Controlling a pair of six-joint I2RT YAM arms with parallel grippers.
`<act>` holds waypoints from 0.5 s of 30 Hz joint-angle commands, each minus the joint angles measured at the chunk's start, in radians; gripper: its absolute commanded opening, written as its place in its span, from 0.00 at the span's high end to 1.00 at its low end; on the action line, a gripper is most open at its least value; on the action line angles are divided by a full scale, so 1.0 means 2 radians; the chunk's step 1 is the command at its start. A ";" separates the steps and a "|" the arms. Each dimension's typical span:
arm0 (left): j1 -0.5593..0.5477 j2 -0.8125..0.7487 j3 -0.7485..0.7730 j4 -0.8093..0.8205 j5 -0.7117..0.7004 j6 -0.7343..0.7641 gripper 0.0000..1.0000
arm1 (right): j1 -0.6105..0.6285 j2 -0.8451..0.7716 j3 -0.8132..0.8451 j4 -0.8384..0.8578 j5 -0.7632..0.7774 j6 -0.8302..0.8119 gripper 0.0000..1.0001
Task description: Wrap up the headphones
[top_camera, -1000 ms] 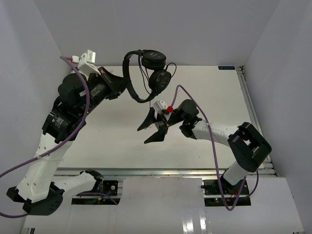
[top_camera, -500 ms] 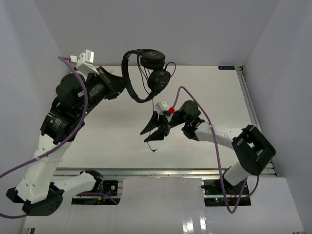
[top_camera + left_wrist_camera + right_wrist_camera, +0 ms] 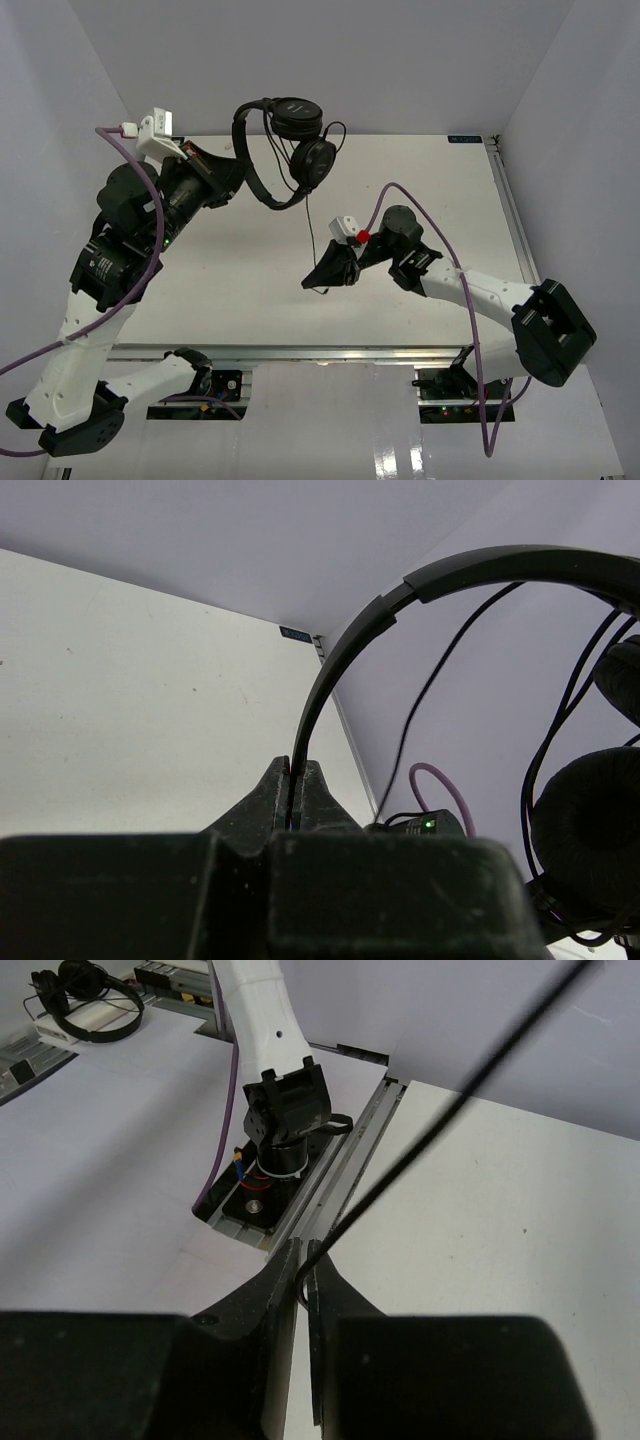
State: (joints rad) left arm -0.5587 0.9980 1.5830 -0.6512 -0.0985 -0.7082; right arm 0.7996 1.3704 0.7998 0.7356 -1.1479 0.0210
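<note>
Left claw [image 3: 236, 170]: closed on the headband, held high above the table [image 3: 230, 260].
Left claw, wrist view [image 3: 295, 780]: both fingertips [image 3: 275, 790] pressed together, the thin edge of the band pinched between them at the very tip.
Headphones [image 3: 313, 160]: in the air, clear of the table, hanging from the left claw and out to its right.
Headband [image 3: 480, 565]: rises from the left claw's tips and arches over toward the earcups; widens partway up at a joint.
Upper earcup [image 3: 298, 118]: right of the left claw and above its tip level, round face toward the overhead camera.
Lower earcup [image 3: 313, 160]: just under the upper one, close to it; touching or not, cannot tell.
Cord [image 3: 309, 225]: loops loosely around the earcups, then drops in one thin straight line down to the right claw.
Right claw [image 3: 325, 275]: closed on the cord, well above the table, below and right of the left claw.
Right claw, wrist view [image 3: 303, 1260]: fingers shut to a narrow slit, cord entering at the tips and running up and away to the right, taut.
Purple cable [image 3: 400, 186]: arcs above the right wrist, behind the right claw.
Arm base [image 3: 285, 1110]: beyond the right claw's tips, at the table edge.
Spare headset [image 3: 85, 1000]: far beyond the right claw, upper left, on a separate surface.
</note>
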 commanded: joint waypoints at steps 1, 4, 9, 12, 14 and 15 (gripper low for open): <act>-0.001 -0.009 -0.025 0.026 -0.037 -0.012 1.00 | -0.011 -0.037 0.009 -0.095 0.018 -0.067 0.92; -0.001 -0.007 -0.042 0.032 -0.067 -0.016 1.00 | -0.018 -0.059 0.023 -0.204 0.058 -0.145 0.92; -0.001 0.009 -0.059 0.039 -0.133 -0.009 1.00 | -0.014 -0.089 0.066 -0.433 0.168 -0.293 0.92; -0.001 0.016 -0.084 0.062 -0.179 0.004 1.00 | -0.001 -0.097 0.086 -0.520 0.212 -0.364 0.92; -0.001 0.025 -0.098 0.071 -0.193 0.014 1.00 | 0.010 -0.104 0.092 -0.563 0.240 -0.395 0.92; -0.001 0.032 -0.102 0.073 -0.199 0.016 1.00 | 0.012 -0.107 0.097 -0.583 0.259 -0.411 0.92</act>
State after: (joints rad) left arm -0.5587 1.0370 1.4114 -0.5913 -0.3739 -0.7019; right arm 0.7905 1.1933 0.9316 -0.1158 -0.8076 -0.5634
